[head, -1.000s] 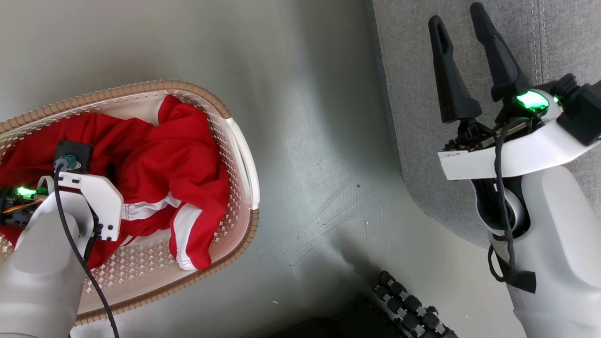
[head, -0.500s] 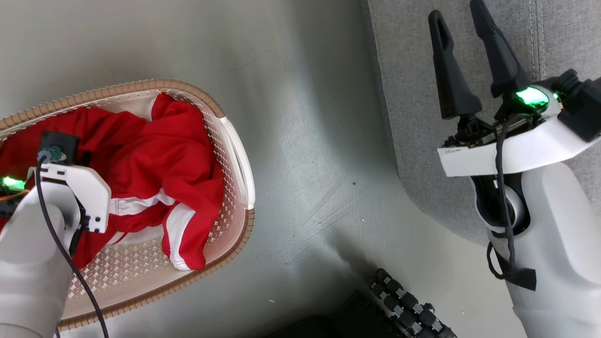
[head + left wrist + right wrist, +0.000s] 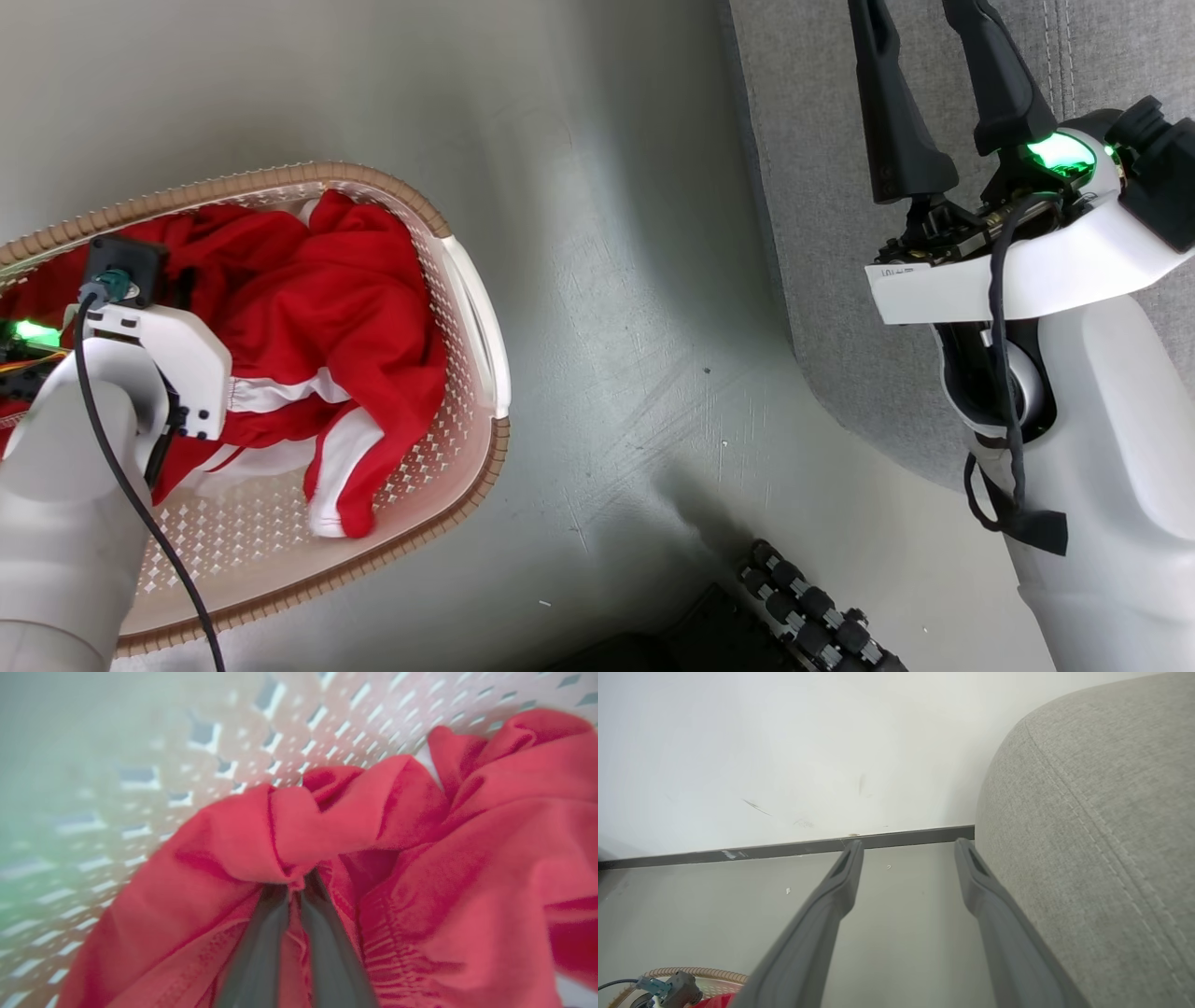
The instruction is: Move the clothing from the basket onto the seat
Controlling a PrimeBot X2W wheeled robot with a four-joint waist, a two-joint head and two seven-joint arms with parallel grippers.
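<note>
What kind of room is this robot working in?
Probably a living room at home, or a room set up like one. There is a big grey sofa, a laundry basket holding red clothes on a smooth grey floor, and a plain white wall.

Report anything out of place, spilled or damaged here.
Nothing serious. The clothing lies crumpled inside the basket, none of it on the floor. The only blemishes are fine scratches on the grey floor between basket and sofa, and a few scuff marks on the wall.
</note>
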